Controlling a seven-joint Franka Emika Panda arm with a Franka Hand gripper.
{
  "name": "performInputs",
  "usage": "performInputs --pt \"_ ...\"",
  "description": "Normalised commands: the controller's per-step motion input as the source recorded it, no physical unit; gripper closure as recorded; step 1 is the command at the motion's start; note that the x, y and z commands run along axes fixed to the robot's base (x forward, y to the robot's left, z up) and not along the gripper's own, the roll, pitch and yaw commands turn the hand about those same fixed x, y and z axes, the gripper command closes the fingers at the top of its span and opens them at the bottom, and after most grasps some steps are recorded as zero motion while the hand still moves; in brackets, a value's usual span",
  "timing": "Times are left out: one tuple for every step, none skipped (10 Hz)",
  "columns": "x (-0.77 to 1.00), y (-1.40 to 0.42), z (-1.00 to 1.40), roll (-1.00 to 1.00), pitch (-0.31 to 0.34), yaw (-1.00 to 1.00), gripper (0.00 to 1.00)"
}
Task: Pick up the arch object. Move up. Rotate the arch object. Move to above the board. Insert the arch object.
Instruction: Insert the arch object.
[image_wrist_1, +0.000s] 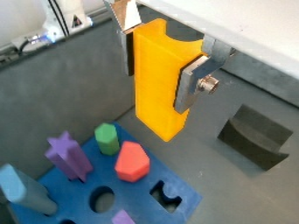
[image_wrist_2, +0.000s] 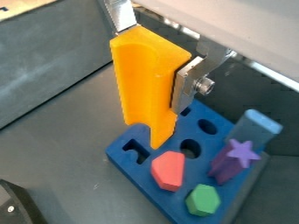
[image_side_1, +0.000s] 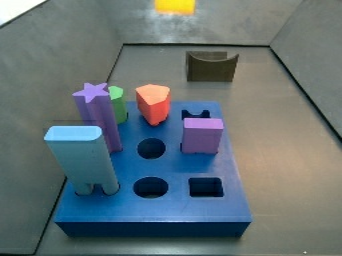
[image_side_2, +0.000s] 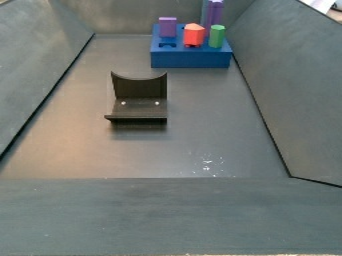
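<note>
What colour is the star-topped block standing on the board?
Purple; the star-topped block shows best in a side view.

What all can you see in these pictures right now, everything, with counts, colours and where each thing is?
Arch: 1, yellow-orange, held in the hand above the board, legs end up.
Board: 1, bright blue, on the floor; two round holes and one square hole show open in a side view.
Star block: 1, purple, standing in the board.
Green block: 1, in the board beside the star.
Red block: 1, red-orange, in the board.
Purple block: 1, square, in the board.
Pale blue block: 1, tall, at a board corner.
U-piece: 1, dark olive-brown, on the floor apart from the board.
Hand: 1, silver fingers clamped on the arch.
</note>
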Motion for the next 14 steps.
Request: performInputs --pt "0.92 0.00 -0.49 0.21 0.243 0.15 1.00" --pt "0.79 0.00 -0.54 0.16 0.244 0.09 1.00" --pt "0.67 0.00 -0.64 0.14 0.193 0.07 1.00" --pt "0.58 0.00 -0.71 0.14 0.117 0.07 1.00" --pt "0.51 -0.05 -0.79 0.13 0.060 0.02 1.00" --pt "0.36 -0.15 -0.82 0.11 0.000 0.00 1.00" --pt "0.37 -0.20 -0.76 0.06 -0.059 0.00 1.00" --pt "0.39 -0.18 -0.73 0.03 -0.101 0.00 1.00" --pt "0.37 -0.19 -0.72 0.09 -0.041 0.00 1.00" --pt "0.23 -0.21 -0.66 0.16 0.000 0.03 1.00" --pt "0.07 -0.23 -0.58 0.19 0.016 0.06 1.00" --pt "0.00 -0.21 -0.49 0.15 0.000 0.02 1.00" --pt "0.00 -0.13 -0.40 0.13 0.000 0.00 1.00" --pt "0.00 0.00 -0.24 0.06 -0.001 0.00 1.00"
